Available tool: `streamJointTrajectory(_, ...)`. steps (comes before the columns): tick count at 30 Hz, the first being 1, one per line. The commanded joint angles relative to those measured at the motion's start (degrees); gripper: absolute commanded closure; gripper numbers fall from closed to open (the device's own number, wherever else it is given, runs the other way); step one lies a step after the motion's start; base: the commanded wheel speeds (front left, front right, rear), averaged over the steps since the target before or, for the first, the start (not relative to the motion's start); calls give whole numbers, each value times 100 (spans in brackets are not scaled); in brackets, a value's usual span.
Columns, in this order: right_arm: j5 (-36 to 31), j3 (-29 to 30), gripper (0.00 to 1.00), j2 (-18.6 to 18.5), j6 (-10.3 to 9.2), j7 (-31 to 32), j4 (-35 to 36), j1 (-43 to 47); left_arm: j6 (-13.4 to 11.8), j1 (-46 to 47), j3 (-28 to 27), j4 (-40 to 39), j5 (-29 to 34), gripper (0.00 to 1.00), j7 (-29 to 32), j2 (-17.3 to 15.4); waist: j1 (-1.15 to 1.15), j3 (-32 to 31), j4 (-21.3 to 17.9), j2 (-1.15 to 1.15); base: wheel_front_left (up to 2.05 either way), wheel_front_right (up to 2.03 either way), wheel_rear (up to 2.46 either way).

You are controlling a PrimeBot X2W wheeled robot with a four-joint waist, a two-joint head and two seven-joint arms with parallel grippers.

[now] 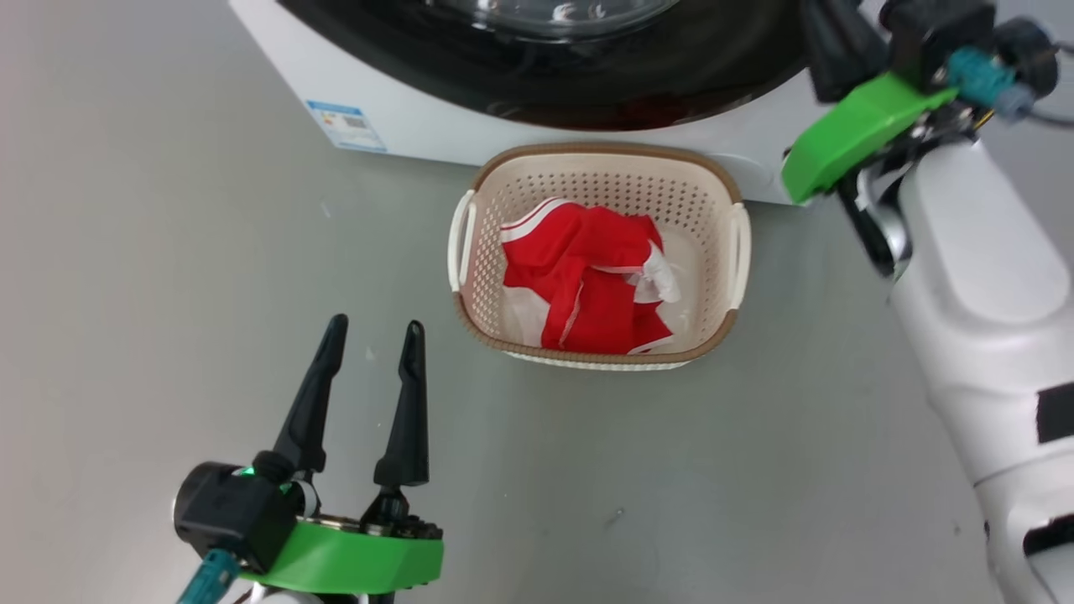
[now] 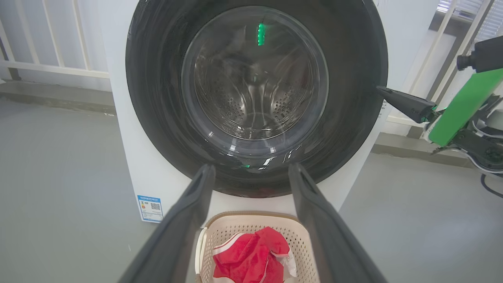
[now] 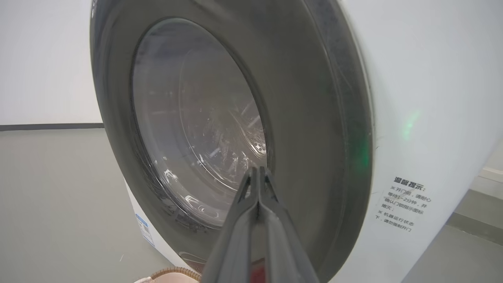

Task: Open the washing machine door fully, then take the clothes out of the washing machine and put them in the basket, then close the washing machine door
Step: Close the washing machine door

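Left tool [image 1: 375,325] low, fingers spread apart, right tool [image 3: 257,173] higher, fingers pressed together

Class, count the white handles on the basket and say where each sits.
2. One handle is on the basket's left side in the head view, the other on its right side; none appears hidden.

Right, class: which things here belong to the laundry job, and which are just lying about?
Job: washing machine door, washing machine, clothes, basket, left gripper, right gripper.
Just about: white railing, blue label sticker, printed notice, grey floor.
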State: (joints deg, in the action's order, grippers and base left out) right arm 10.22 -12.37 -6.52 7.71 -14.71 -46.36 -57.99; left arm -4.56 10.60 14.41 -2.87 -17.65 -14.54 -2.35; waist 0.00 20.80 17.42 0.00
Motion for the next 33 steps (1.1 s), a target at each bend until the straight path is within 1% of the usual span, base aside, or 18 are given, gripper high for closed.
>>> streamJointTrajectory(1, 89, -149, 0, 181, -22, -29, 256, 194, 8, 43, -249, -137, -10, 0, -46, -53, 0, -215, -224, 0, 0, 0, 0)
streamJointTrajectory(7, 327, -525, 0, 270, -22, -29, 891, 977, 26, -32, -449, -106, 46, 0, -46, -53, 0, -559, -588, 0, 0, 0, 0)
streamJointTrajectory(13, 462, -611, 0, 306, -22, -29, 1537, 1756, -8, -174, -677, -143, 109, 0, -46, -53, 0, -860, -986, 0, 0, 0, 0)
streamJointTrajectory(18, 410, -500, 0, 327, -22, -29, 2072, 2338, -48, -307, -791, -225, 133, 0, -46, -53, 0, -1073, -1286, 0, 0, 0, 0)
streamJointTrajectory(21, 357, -423, 0, 332, -22, -29, 2273, 2571, -47, -365, -813, -257, 171, 0, -46, -53, 0, -1147, -1379, 0, 0, 0, 0)
streamJointTrajectory(27, 123, -62, 0, 330, -22, -29, 2775, 3225, -63, -574, -917, -301, 253, 0, -46, -53, 0, -1375, -1606, 0, 0, 0, 0)
streamJointTrajectory(33, 26, 292, 0, 341, -22, -29, 3059, 3843, -38, -792, -1037, -299, 325, 0, -46, -53, 0, -1650, -1755, 0, 0, 0, 0)
